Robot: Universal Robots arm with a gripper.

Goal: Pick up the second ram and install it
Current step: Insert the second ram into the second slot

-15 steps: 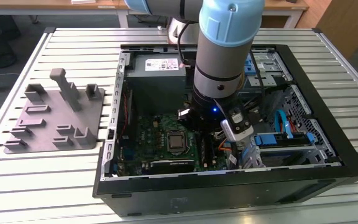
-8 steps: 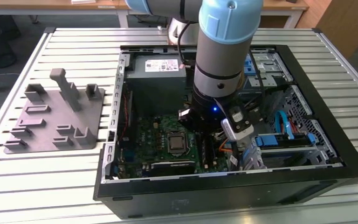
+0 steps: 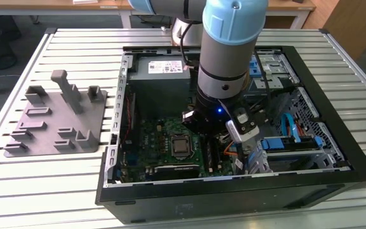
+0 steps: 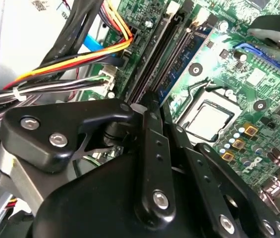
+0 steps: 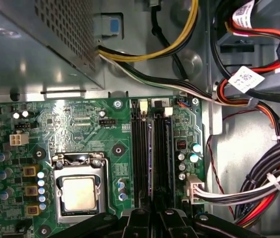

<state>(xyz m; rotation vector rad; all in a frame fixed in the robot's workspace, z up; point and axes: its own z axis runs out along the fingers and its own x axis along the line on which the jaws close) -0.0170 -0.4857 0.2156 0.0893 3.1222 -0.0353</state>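
One black gripper (image 5: 152, 218), fingers pressed together, sits low over black memory slots (image 5: 152, 153) on the green motherboard (image 5: 75, 124).

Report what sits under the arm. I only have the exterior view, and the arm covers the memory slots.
Observer: In the first wrist view the claw sits over one end of the long dark memory slots, beside the processor socket.
Operator: Check those slots for a module.
Observer: In the second wrist view a blue-green strip runs along the slots, past the claw. I cannot tell whether it is seated.
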